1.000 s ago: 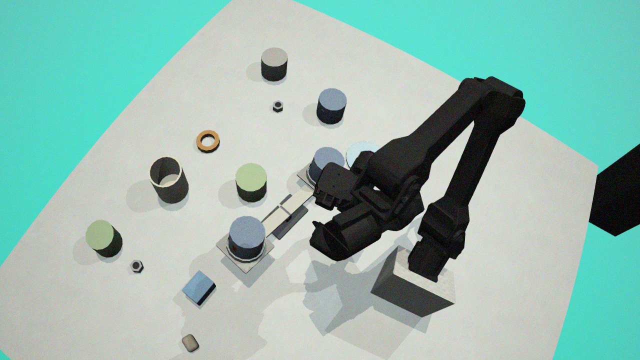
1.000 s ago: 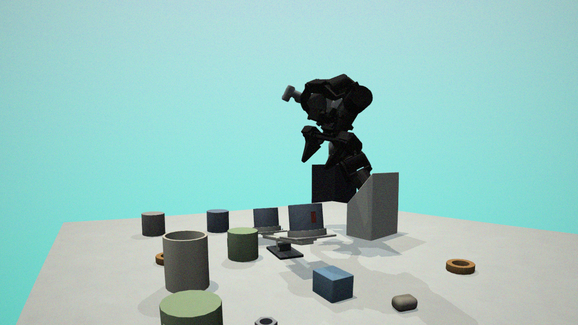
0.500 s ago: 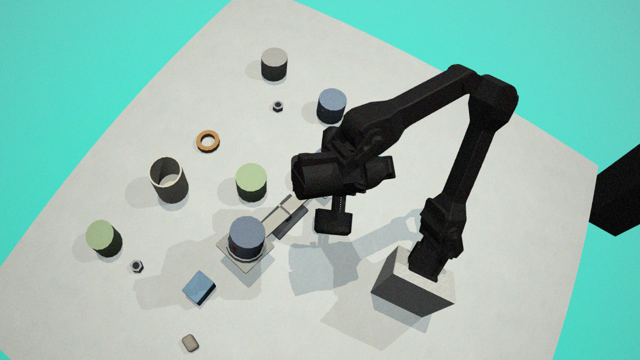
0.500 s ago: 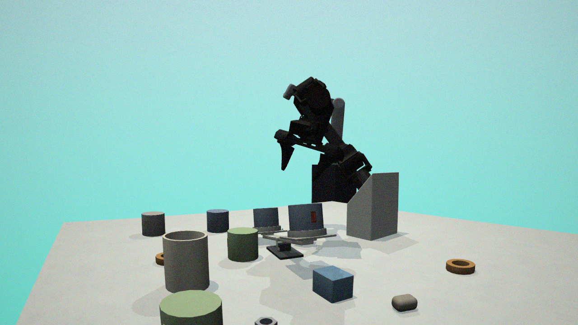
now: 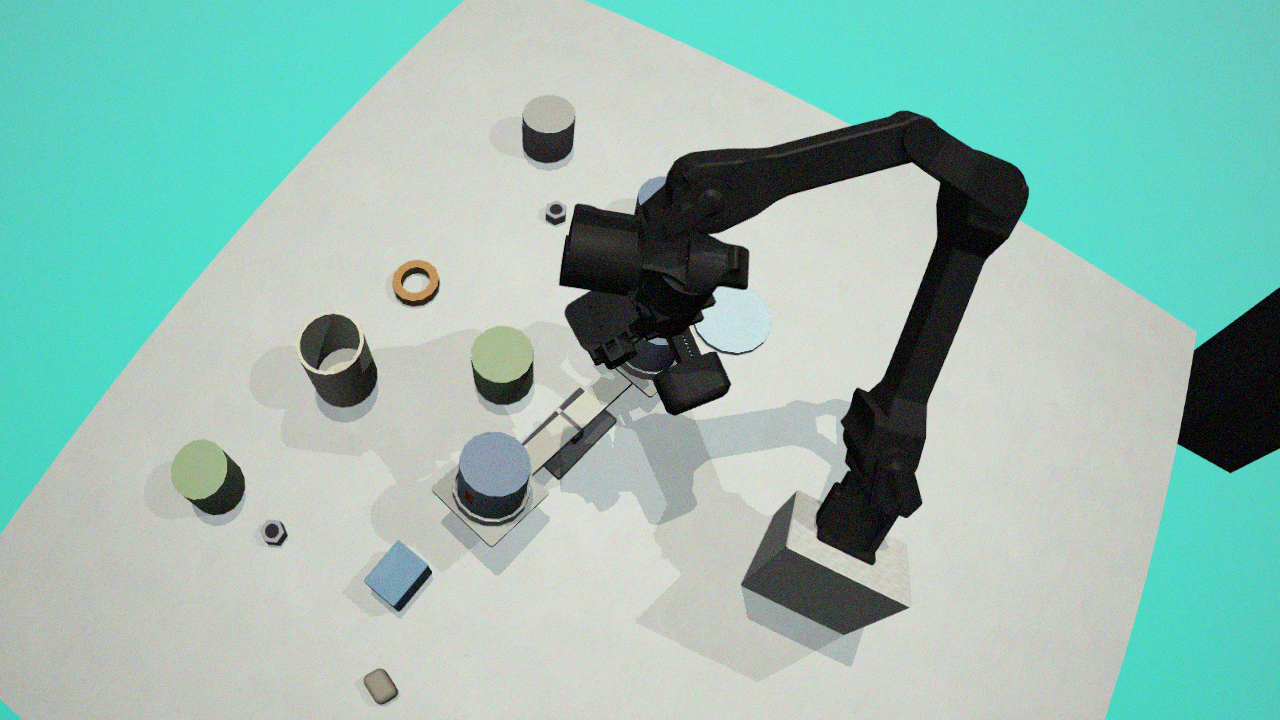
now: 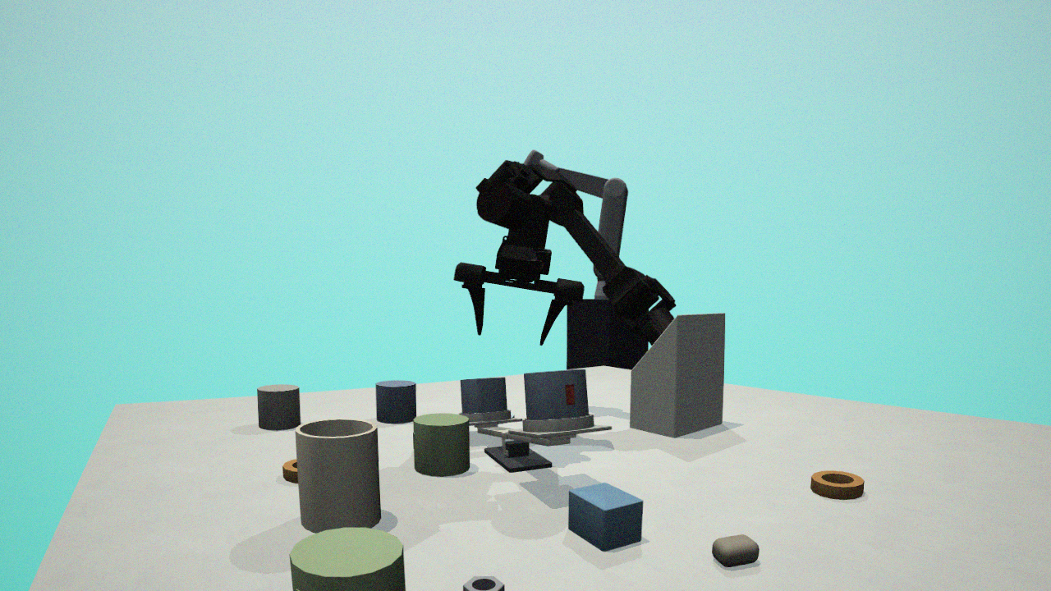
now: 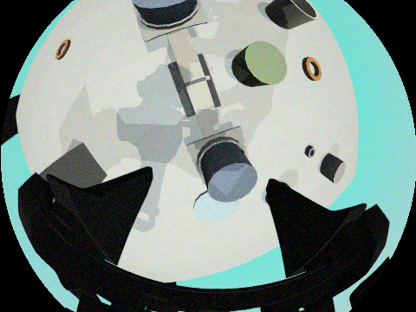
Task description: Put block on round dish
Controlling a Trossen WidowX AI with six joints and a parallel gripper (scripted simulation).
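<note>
My gripper (image 6: 511, 339) (image 7: 211, 179) is open and empty, pointing down high above the far cup (image 5: 656, 358) (image 6: 483, 396) (image 7: 225, 162). The other blue-grey cup (image 5: 494, 474) (image 6: 551, 396) (image 7: 166, 15), with a red mark, stands on the balance's near end. The balance (image 5: 586, 410) (image 6: 518, 457) (image 7: 201, 97) is tilted; its far end looks lower, its near end higher. The pale round dish (image 5: 738, 324) (image 7: 214, 210) lies just beyond the far cup. It is hidden in the exterior view. The hidden block is not visible. My arm partly covers the far cup in the top view.
Green cylinders (image 5: 503, 358) (image 5: 201, 470), an open tall container (image 5: 340, 376) (image 6: 337, 478), a grey cylinder (image 5: 548, 134) and a blue cylinder (image 6: 396, 402) stand around. A blue box (image 5: 398, 573) (image 6: 604, 518), small stone (image 5: 380, 685), nuts and orange rings also lie on the table.
</note>
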